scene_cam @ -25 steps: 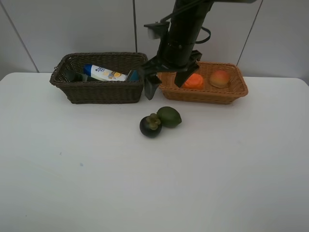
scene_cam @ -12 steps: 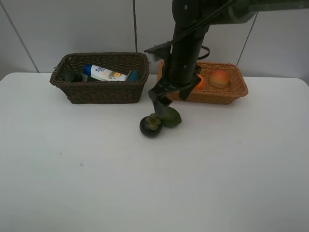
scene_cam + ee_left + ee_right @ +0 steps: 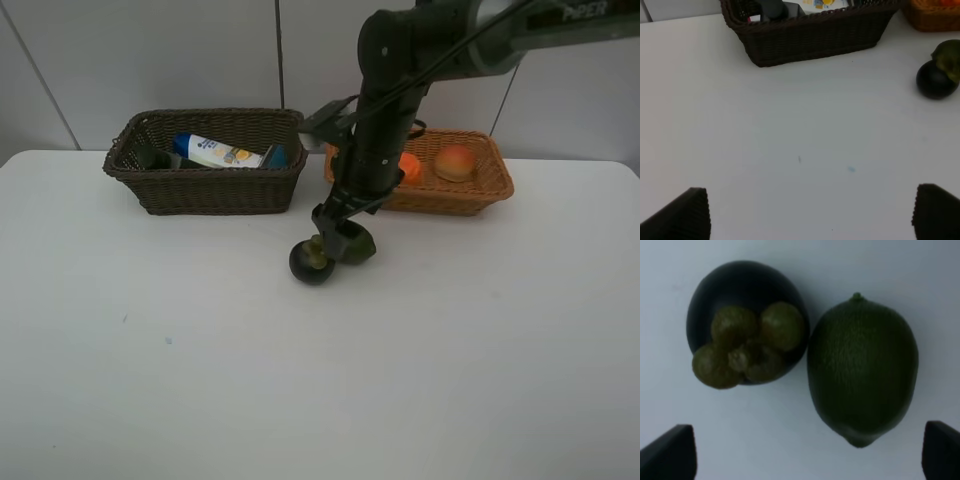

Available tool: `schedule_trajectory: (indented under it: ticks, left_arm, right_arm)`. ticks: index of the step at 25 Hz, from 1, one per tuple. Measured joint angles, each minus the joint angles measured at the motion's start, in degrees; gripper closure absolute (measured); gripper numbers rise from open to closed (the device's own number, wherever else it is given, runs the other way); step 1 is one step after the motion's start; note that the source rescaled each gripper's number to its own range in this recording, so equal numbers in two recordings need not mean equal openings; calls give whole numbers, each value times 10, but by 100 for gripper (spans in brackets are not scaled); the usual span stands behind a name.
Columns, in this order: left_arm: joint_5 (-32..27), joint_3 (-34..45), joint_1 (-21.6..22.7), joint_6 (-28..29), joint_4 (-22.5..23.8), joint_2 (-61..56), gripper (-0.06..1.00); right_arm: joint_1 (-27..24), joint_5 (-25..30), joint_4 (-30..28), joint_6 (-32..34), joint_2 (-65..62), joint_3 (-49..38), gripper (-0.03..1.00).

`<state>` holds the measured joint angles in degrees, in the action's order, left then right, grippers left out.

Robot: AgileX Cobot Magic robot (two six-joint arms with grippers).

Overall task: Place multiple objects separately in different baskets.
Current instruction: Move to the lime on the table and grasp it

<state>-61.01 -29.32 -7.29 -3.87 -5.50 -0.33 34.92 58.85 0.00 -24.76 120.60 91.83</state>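
The right gripper (image 3: pixel 336 236) hangs low over the white table (image 3: pixel 480 350), its claw spread wide and pinching nothing. Right beneath it sit the dark purple mangosteen (image 3: pixel 745 322) and the green citrus (image 3: pixel 862 370), side by side and, as far as I can make out, just touching. The orange (image 3: pixel 408 167) and peach (image 3: pixel 455 162) lie in the light orange-tan basket (image 3: pixel 450 197); the white blue-capped bottle (image 3: pixel 220 152) lies in the dark brown basket (image 3: pixel 205 190). The left gripper (image 3: pixel 812 214) is spread too, over bare table.
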Motion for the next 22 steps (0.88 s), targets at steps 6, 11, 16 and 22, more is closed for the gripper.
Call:
schedule_trajectory:
  ticks: [6, 11, 16, 22]
  left_arm:
    - [0, 0, 0, 0, 0, 0, -5]
    - [0, 0, 0, 0, 0, 0, -5]
    - [0, 0, 0, 0, 0, 0, -5]
    - [0, 0, 0, 0, 0, 0, -5]
  right_arm:
    - [0, -4, -17, -11, 0, 0, -3]
    - [0, -10, -25, -33, 11, 0, -3]
    - [0, -28, -40, -36, 34, 0, -3]
    - [0, -36, -44, -43, 35, 0, -3]
